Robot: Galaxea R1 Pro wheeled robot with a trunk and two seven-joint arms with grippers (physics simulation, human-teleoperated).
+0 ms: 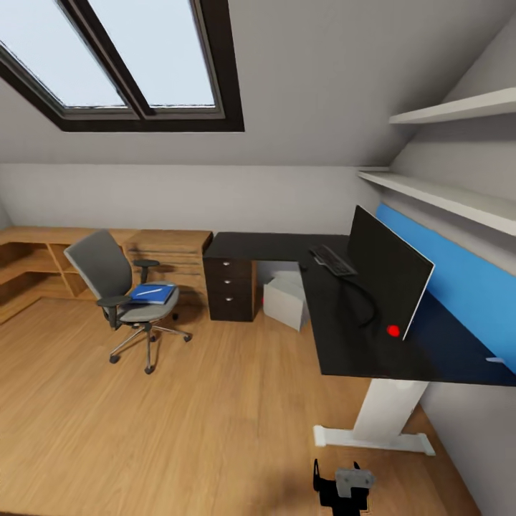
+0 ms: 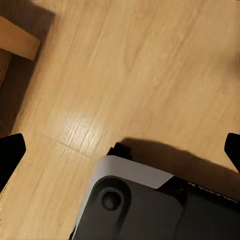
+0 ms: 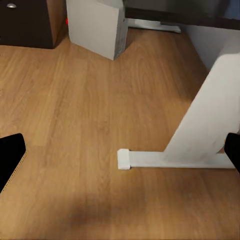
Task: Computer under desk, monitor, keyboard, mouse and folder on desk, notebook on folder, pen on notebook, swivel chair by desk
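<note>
Both grippers are seen spread and empty above the floor. At nine o'clock, the folder [image 1: 153, 292] lies on the swivel chair [image 1: 118, 294]; thin, stiff, light, probably slippery, it is best pinched at an overhanging edge.

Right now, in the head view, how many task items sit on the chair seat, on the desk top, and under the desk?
On the swivel chair: 2, folder, pen
On the desk: 3, monitor, keyboard, mouse
Under the desk: 1, computer
Total: 6
</note>
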